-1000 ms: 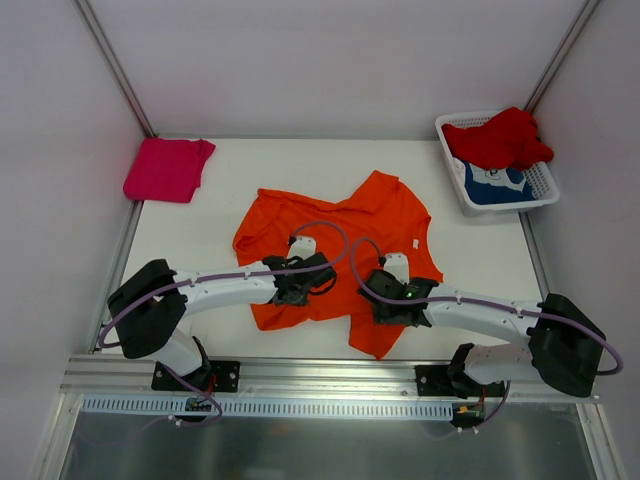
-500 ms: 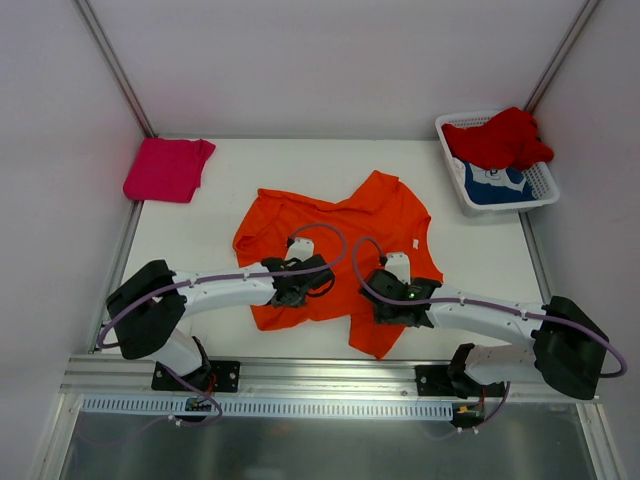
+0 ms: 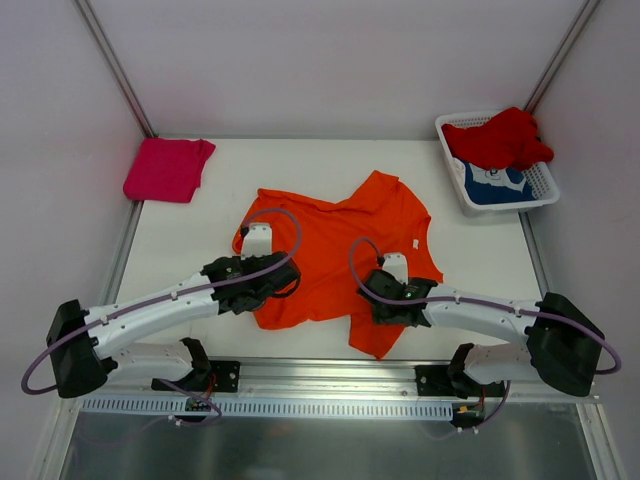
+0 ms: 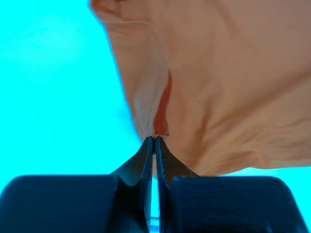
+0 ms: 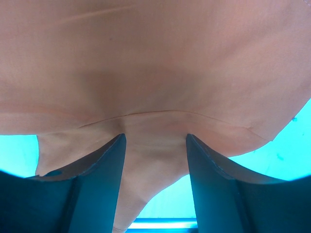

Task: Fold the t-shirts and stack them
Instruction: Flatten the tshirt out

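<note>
The orange t-shirt point(image 3: 340, 235) lies spread and rumpled in the middle of the table. My left gripper point(image 3: 285, 280) is raised above its lower left part, shut on a pinched fold of the orange cloth point(image 4: 233, 87), which bunches up at the closed tips point(image 4: 154, 138). My right gripper point(image 3: 370, 300) rests on the shirt's lower right part, open, with orange cloth point(image 5: 155, 63) lying flat between its fingers point(image 5: 104, 170). A magenta-pink t-shirt point(image 3: 167, 168) lies folded at the back left. A red t-shirt point(image 3: 500, 138) and a blue one point(image 3: 497, 185) sit in the basket.
The white lattice basket point(image 3: 545, 195) stands at the back right corner. Metal frame posts and white walls close in the table on three sides. A rail runs along the near edge by the arm bases.
My left gripper has shut on the orange cloth and moved left with it, rising well above the table. The right arm has stayed put.
</note>
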